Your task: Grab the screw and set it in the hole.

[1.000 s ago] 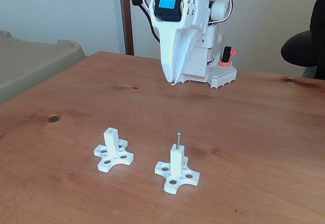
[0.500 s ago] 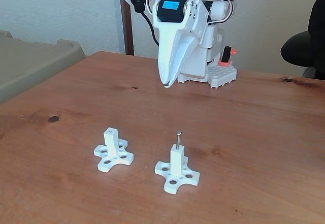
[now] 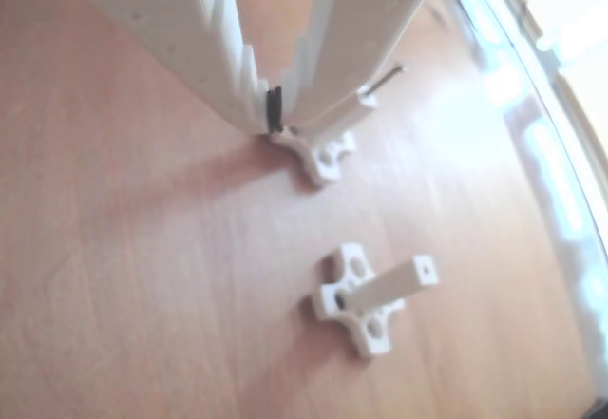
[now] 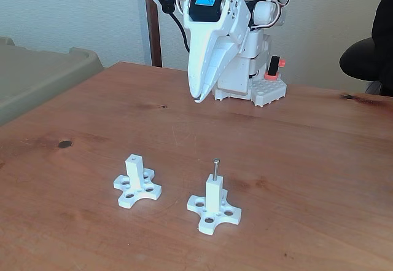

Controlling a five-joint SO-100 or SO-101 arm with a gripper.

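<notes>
Since a second ago the arm has barely moved: gripper [image 4: 196, 99] tip still sits in almost the same place in the fixed view, hanging well above the far part of the tabletop [image 4: 307, 160], well apart from both posts.

Largest to smallest:
- Tabletop: reddish wood, dark knot at left.
- Arm: white, blue-lit servo panel near the top, base at the far edge. Gripper jaws drawn together to a narrow point, nothing between them. In the other view the gripper [image 3: 277, 120] shows the same, toothed faces nearly meeting.
- Right post [image 4: 214, 200]: white, cross base, upright, nearer of the two.
- Left post [image 4: 135, 182]: same make, upright, its hole [image 4: 133, 158] a small dark dot on the top face, empty. In the other view, this post [image 3: 375, 295] shows its end hole [image 3: 428, 269] clearly.
- Screw [image 4: 215, 168]: thin, silver, round head up, standing upright in the top of the right post. In the other view the screw [image 3: 383, 78] pokes out beside the gripper.

Judgement: screw already seated in a post hole and released; the arm is all but still. If the left post's hole was the intended one, the task is not yet done; I cannot tell which.
</notes>
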